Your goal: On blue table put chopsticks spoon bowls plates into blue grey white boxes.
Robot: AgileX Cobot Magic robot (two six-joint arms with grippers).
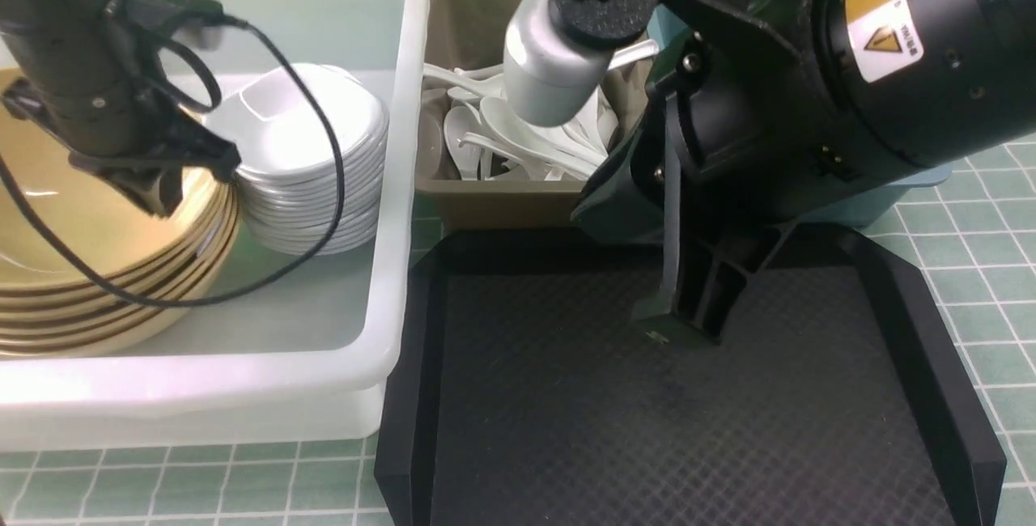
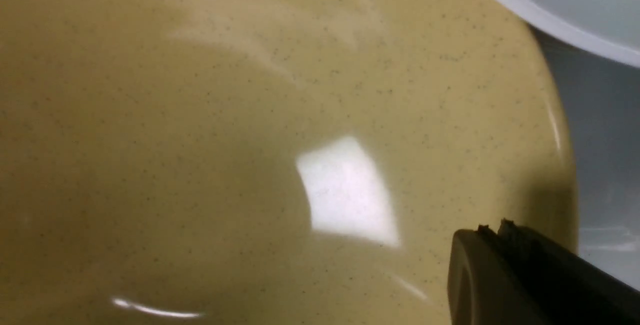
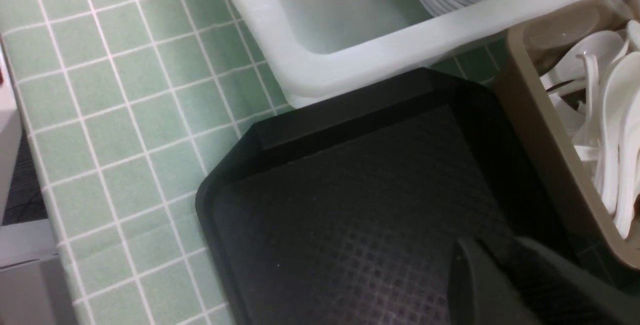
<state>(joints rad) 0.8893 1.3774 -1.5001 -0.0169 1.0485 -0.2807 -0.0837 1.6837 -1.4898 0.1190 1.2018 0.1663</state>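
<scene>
Left pincer [image 1: 166, 194] is hanging shut, with nothing in it, just over the top bowl [image 1: 97, 210] of the stack nesting in the white box [image 1: 396, 186] beside the piled plates [image 1: 316, 154], probably because nesting is saving room there. Right pincer [image 1: 676, 328] is hovering high over the tray [image 1: 566, 413], and I cannot tell how wide it is standing. Only the left wrist view is showing the 2 fingers [image 2: 480, 275] pressed together, while the right wrist view is showing spoons [image 3: 615, 115] lying in the grey box [image 3: 545, 165].
</scene>
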